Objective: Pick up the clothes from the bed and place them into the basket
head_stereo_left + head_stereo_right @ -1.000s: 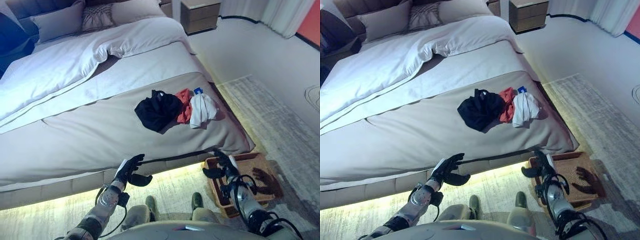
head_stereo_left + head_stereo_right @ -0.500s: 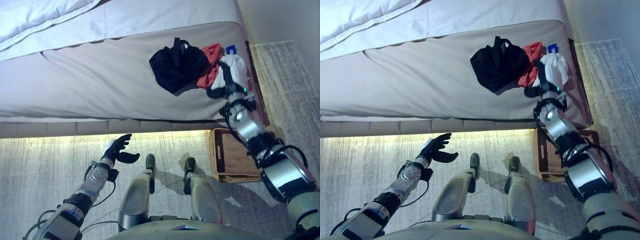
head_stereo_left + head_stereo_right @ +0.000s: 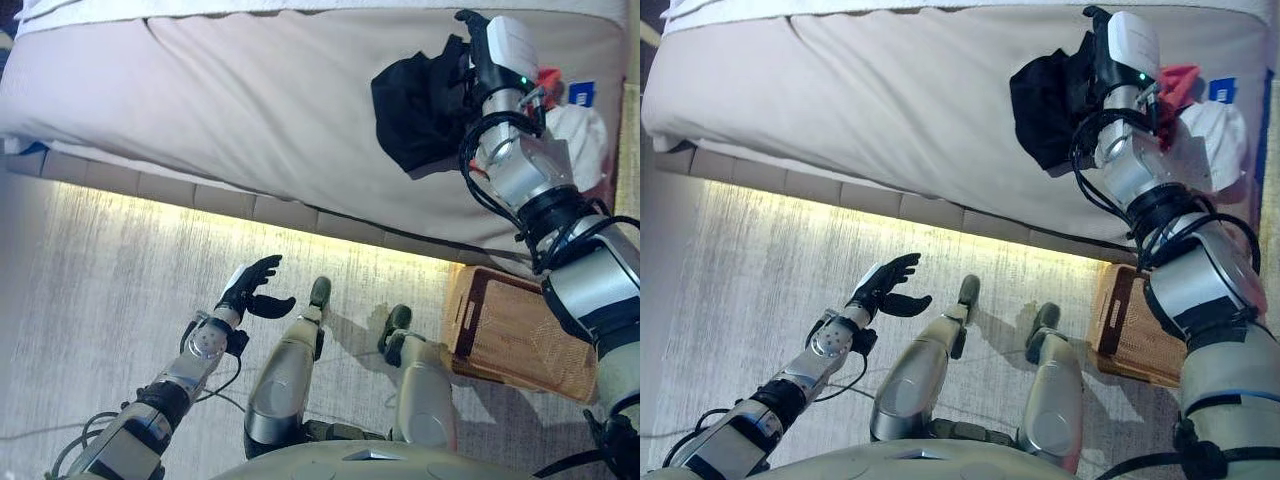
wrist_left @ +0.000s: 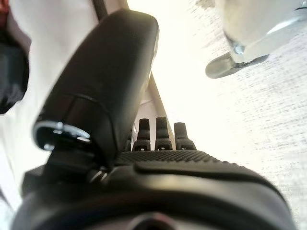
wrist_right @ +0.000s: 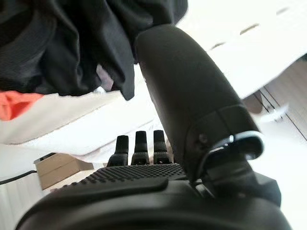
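Note:
Three clothes lie bunched near the bed's right corner: a black garment (image 3: pixel 412 108), a red one (image 3: pixel 1178 82) and a white one (image 3: pixel 588 135) with a blue tag. My right hand (image 3: pixel 474 52) reaches over the bed and hovers at the black garment's right edge, between it and the red piece. In the right wrist view its fingers (image 5: pixel 136 146) are straight and the thumb stands out, holding nothing, with the black garment (image 5: pixel 62 48) just past them. The woven basket (image 3: pixel 510 330) stands on the floor below the bed's corner. My left hand (image 3: pixel 250 290) hangs open over the rug.
The beige bedspread (image 3: pixel 250 100) stretches left of the clothes, with the bed's padded side and a glowing strip under it. A grey rug (image 3: pixel 100 300) covers the floor in front of the bed. The basket sits close to the bed's side.
The camera has swung, shifting the whole picture. My right hand has travelled from the white garment further over the bed to the black garment. The left hand stays low and open.

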### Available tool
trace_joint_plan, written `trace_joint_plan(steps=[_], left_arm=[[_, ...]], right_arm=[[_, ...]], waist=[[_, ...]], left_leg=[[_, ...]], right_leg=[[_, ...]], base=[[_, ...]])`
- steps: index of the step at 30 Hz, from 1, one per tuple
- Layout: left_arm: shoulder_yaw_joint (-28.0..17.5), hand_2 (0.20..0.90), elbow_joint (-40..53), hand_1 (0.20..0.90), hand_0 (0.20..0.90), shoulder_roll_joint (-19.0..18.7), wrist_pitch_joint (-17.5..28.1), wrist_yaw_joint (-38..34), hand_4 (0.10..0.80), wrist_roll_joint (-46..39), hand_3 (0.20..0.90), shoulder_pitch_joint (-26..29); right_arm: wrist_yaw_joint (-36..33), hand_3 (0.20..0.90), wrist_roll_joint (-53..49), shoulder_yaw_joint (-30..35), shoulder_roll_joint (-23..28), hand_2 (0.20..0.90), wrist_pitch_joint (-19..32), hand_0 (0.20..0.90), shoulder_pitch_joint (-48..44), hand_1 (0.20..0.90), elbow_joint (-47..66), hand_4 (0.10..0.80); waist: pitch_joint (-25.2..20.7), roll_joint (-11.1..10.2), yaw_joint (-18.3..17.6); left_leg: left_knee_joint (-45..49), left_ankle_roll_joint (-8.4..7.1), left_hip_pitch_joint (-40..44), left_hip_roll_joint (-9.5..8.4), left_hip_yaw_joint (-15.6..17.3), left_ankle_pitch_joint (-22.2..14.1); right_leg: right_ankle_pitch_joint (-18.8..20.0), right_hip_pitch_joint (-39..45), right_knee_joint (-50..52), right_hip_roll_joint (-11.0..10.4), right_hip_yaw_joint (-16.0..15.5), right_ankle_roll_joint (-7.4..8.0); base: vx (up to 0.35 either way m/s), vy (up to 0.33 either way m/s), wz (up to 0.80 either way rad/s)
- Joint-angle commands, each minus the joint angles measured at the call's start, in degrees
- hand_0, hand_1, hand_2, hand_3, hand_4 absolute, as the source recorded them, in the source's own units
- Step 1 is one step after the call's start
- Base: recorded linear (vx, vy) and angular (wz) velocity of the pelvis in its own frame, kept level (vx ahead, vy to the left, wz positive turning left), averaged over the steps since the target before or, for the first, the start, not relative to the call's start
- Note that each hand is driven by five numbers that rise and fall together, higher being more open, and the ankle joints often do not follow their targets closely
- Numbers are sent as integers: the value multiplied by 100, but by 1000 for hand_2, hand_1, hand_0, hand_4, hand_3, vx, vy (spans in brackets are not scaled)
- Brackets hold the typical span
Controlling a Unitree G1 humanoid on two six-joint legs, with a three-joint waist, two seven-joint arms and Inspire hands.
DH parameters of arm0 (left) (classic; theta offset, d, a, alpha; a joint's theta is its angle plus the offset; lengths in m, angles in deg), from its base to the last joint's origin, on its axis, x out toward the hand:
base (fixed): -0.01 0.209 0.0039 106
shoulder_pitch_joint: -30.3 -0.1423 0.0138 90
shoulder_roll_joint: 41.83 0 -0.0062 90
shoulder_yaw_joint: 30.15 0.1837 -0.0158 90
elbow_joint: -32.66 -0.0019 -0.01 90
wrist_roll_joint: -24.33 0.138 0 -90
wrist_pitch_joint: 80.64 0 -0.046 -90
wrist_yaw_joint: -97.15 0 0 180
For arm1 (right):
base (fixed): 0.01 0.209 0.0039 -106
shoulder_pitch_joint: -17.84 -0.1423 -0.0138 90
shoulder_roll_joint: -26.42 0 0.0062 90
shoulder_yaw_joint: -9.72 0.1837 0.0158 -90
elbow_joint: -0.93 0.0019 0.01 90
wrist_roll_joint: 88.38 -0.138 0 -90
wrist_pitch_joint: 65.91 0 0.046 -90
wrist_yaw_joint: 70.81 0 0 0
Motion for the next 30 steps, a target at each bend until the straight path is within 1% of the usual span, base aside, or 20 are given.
trace_joint_plan(steps=[1, 3, 5, 6, 8, 10, 11, 15, 18, 19, 21, 23, 24, 25, 27, 30], left_arm=[[-55, 900, 761, 900, 900, -266, 415, 259, 800, -939, 900, -331], [-237, 900, 1009, 900, 900, -208, 523, 372, 800, -1530, 900, -456], [-362, 900, 1220, 900, 900, -202, 585, 393, 800, -1762, 900, -537], [-501, 900, 1494, 900, 900, -210, 695, 410, 800, -1946, 900, -626], [-674, 900, 1899, 900, 900, -238, 752, 368, 800, -2050, 900, -749], [-752, 900, 2132, 900, 900, -276, 814, 331, 800, -2153, 900, -811], [-827, 900, 2321, 900, 900, -313, 836, 317, 800, -2250, 900, -869], [-959, 900, 2698, 900, 900, -413, 949, 272, 800, -2385, 900, -1019], [-1106, 900, 2932, 900, 900, -519, 930, 304, 800, -2506, 900, -1135], [-1183, 900, 2991, 900, 900, -553, 930, 361, 800, -2539, 900, -1221], [-1259, 900, 3049, 900, 900, -576, 917, 391, 800, -2543, 900, -1299], [-1379, 900, 3127, 900, 900, -614, 872, 438, 800, -2614, 900, -1401], [-1431, 900, 3119, 900, 900, -624, 870, 474, 800, -2668, 900, -1431], [-1477, 900, 3120, 900, 900, -636, 845, 502, 800, -2718, 900, -1450], [-1556, 900, 3144, 900, 900, -667, 793, 575, 800, -2815, 900, -1485], [-1569, 900, 3147, 900, 900, -695, 832, 638, 800, -2794, 900, -1579]], right_arm=[[-30, 900, 201, -361, 478, 900, 30, 900, -1121, 900, -111, 800], [144, 900, 86, -372, 541, 900, -70, 900, -1221, 900, -311, 800], [274, 900, 72, -371, 589, 900, -135, 900, -1270, 900, -458, 800], [473, 900, 153, -436, 636, 900, -291, 900, -1349, 900, -713, 800], [739, 900, 316, -582, 704, 900, -565, 900, -1442, 900, -1013, 800], [929, 900, 507, -698, 771, 900, -709, 900, -1489, 900, -1225, 800], [1082, 900, 655, -854, 832, 900, -858, 900, -1565, 900, -1391, 800], [1432, 900, 681, -1123, 952, 900, -1171, 900, -1796, 900, -1780, 800], [1740, 900, 760, -1283, 1066, 900, -1238, 900, -1949, 900, -1976, 800], [1833, 900, 710, -1358, 1111, 900, -1226, 900, -1978, 900, -2000, 800], [1925, 900, 615, -1386, 1123, 900, -1256, 900, -2001, 900, -1998, 800], [1931, 900, 449, -1409, 1136, 900, -1140, 900, -2035, 900, -2028, 800], [1857, 431, 355, -1415, 1133, 498, -1115, 498, -2060, 498, -2016, 331], [1716, 200, 272, -1393, 1135, 300, -1074, 300, -2068, 300, -2004, 100], [1408, 200, 107, -1265, 1161, 300, -909, 300, -2056, 300, -2000, 100], [1074, 200, 28, -1137, 1226, 300, -727, 300, -2045, 300, -1993, 100]], waist=[[-9, 65, 175], [32, 114, 258], [33, 143, 308], [33, 176, 382], [33, 220, 463], [33, 257, 507], [33, 293, 539], [33, 429, 626], [33, 499, 681], [33, 512, 700], [33, 514, 723], [33, 517, 747], [33, 512, 752], [33, 502, 752], [33, 484, 750], [33, 460, 739]], left_leg=[[1245, 209, -375, -73, 274, -1357], [1455, 234, -613, -121, 277, -1403], [1601, 250, -786, -141, 290, -1439], [1809, 271, -1006, -156, 306, -1493], [2089, 300, -1293, -192, 305, -1561], [2292, 330, -1501, -221, 303, -1613], [2489, 360, -1686, -258, 309, -1659], [3148, 449, -2295, -344, 345, -1821], [3597, 515, -2742, -388, 362, -1918], [3719, 562, -2863, -393, 374, -1946], [3947, 558, -3067, -409, 369, -1983], [4135, 586, -3232, -403, 383, -2024], [4180, 586, -3271, -393, 392, -2030], [4217, 588, -3287, -386, 401, -2037], [4280, 590, -3285, -377, 411, -2055], [4320, 575, -3184, -362, 404, -2073]], right_leg=[[-351, -70, 329, 254, 239, -92], [-428, -272, 592, 204, 201, -143], [-476, -422, 757, 178, 182, -176], [-530, -610, 968, 135, 150, -218], [-619, -854, 1259, 110, 152, -276], [-678, -1038, 1463, 85, 151, -311], [-719, -1206, 1639, 74, 162, -334], [-878, -1854, 2280, 31, 229, -404], [-977, -2346, 2726, 14, 283, -436], [-1012, -2491, 2861, 23, 303, -461], [-1050, -2670, 3037, 38, 330, -473], [-1082, -2818, 3184, 52, 333, -499], [-1088, -2849, 3219, 68, 338, -506], [-1090, -2856, 3241, 82, 337, -511], [-1099, -2838, 3276, 104, 331, -515], [-1081, -2714, 3253, 128, 319, -513]], base=[[-23, -3, 8], [1, -17, 11], [14, -35, 19], [20, -43, 14], [42, -43, 12], [40, -33, 19], [37, -30, 26], [22, -24, 13], [-12, -31, 8], [-15, -20, 9], [-13, -12, 9], [-14, -3, -3], [-29, -6, -5], [-28, -14, -5], [-31, -27, -3], [-21, -27, 3]])
